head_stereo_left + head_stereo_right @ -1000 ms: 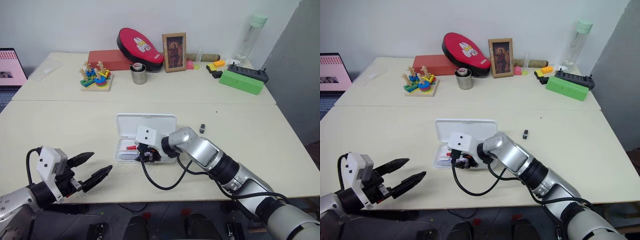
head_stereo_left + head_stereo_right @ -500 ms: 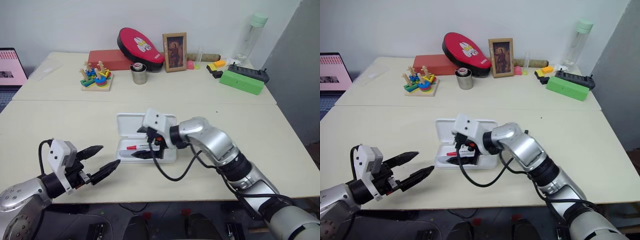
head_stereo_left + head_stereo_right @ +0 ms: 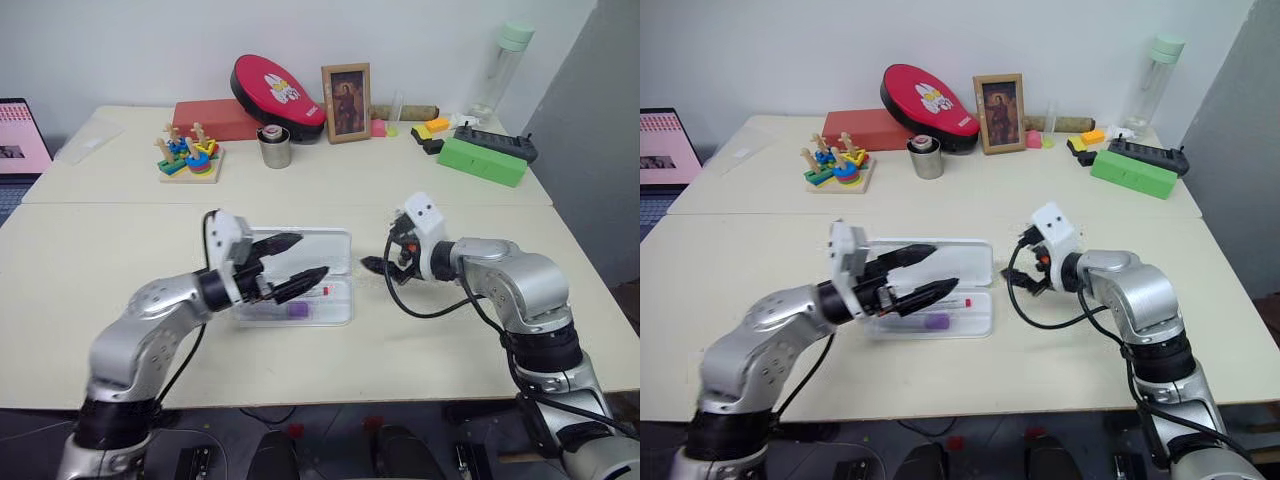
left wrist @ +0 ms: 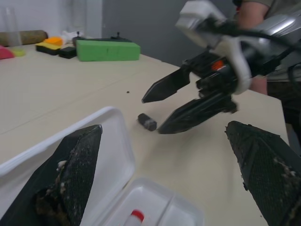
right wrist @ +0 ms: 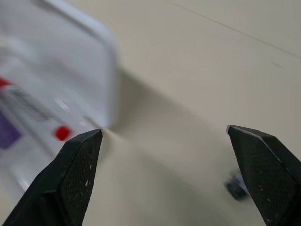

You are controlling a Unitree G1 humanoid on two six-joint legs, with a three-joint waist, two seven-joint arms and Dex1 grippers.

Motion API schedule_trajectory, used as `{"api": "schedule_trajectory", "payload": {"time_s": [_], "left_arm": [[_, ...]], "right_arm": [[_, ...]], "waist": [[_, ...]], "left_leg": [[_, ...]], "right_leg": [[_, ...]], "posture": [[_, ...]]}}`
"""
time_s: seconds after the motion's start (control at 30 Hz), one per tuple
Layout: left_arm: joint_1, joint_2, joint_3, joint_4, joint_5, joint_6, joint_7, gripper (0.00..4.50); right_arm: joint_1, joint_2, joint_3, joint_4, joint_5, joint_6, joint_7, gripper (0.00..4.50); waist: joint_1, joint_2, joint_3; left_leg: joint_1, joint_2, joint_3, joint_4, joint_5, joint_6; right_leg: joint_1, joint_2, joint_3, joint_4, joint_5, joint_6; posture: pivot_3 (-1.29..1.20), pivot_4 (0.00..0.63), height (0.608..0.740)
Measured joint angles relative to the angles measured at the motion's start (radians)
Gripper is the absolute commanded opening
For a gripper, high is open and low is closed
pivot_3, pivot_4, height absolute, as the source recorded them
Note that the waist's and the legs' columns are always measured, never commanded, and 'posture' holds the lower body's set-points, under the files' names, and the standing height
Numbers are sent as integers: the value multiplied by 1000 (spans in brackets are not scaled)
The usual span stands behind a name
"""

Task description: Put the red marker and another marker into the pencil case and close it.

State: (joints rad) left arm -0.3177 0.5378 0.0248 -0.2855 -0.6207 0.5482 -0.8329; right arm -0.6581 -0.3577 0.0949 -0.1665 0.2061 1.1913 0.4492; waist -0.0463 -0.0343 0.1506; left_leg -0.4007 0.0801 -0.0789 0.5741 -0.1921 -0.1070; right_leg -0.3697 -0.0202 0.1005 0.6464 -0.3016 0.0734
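The white pencil case [image 3: 338, 243] lies open mid-table, its lid flat behind the tray. In the tray the red marker [image 3: 316, 291] lies lengthwise, with the short purple marker [image 3: 296, 311] just in front of it. My left gripper [image 3: 312, 254] hovers open over the case, pointing right, with nothing between its fingers. My right gripper [image 3: 378, 250] is open and empty just right of the case, pointing back at it. The left wrist view shows that right gripper [image 4: 151, 115] above the table beyond the lid's corner [image 4: 110, 141].
A tiny black object [image 4: 147, 122] lies on the table under the right gripper. Along the back stand a green box [image 3: 482, 161], a bottle [image 3: 507, 62], a picture frame [image 3: 346, 90], a metal cup [image 3: 273, 148] and a stacking toy [image 3: 188, 156]. A person [image 4: 251, 12] stands beyond the table.
My right gripper has pulled out of the tray, opened and swung right; the purple marker now lies in the tray. My left gripper has come in from the front left over the case.
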Motion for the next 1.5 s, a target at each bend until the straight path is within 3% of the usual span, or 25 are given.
{"api": "schedule_trajectory", "payload": {"time_s": [0.27, 0.37, 0.7, 0.9, 1.13, 1.3, 1.5], "left_arm": [[-88, -84, -61, 92, 52, -59, -12, 4500], [-88, -94, -61, 94, 54, -60, -10, 4500], [-59, -66, -29, 78, 52, -60, -11, 4500], [-60, -65, -20, 74, 51, -60, -10, 4500], [-66, -69, -20, 74, 51, -59, -11, 4500], [55, 55, 39, 22, 28, -28, -62, 4500], [219, 166, 118, -30, -12, -7, -122, 4500]], "right_arm": [[1, 103, -16, 156, -96, -51, -191, 4464], [10, 125, -8, 182, -107, -72, -210, 4016], [11, 106, 26, 209, -115, -114, -202, 1516], [10, 104, 26, 214, -114, -118, -192, 367], [9, 93, 24, 179, -102, -116, -162, 308], [11, -227, 102, -98, 50, -207, 244, 308], [35, -227, 184, -202, 150, -300, 435, 308]], "waist": [[-5, 1, 0], [-6, 1, 0], [-6, 1, 0], [-5, 1, 0], [-5, 1, 1], [-5, 7, 4], [-14, 6, 4]], "left_leg": [[0, 0, 0, -1, 0, 0], [0, 0, 0, -1, 0, 0], [0, 0, 0, 0, 0, 0], [0, 0, 0, 0, 0, 0], [0, 0, 0, 0, 0, 0], [0, 0, 0, -2, -2, 3], [1, 1, 0, 0, -2, 4]], "right_leg": [[-1, 0, 0, 0, 0, 0], [0, 0, 0, 0, 0, 0], [0, 0, 0, 0, 0, 0], [0, 0, 0, 0, 0, 0], [0, 0, 0, 0, 0, 0], [0, 0, -1, -2, -1, -1], [0, 0, -1, -2, -1, -1]], "posture": [[0, 150, 740], [0, 150, 740], [0, 150, 740], [0, 150, 740], [0, 150, 740], [0, 150, 740], [0, 150, 740]]}}
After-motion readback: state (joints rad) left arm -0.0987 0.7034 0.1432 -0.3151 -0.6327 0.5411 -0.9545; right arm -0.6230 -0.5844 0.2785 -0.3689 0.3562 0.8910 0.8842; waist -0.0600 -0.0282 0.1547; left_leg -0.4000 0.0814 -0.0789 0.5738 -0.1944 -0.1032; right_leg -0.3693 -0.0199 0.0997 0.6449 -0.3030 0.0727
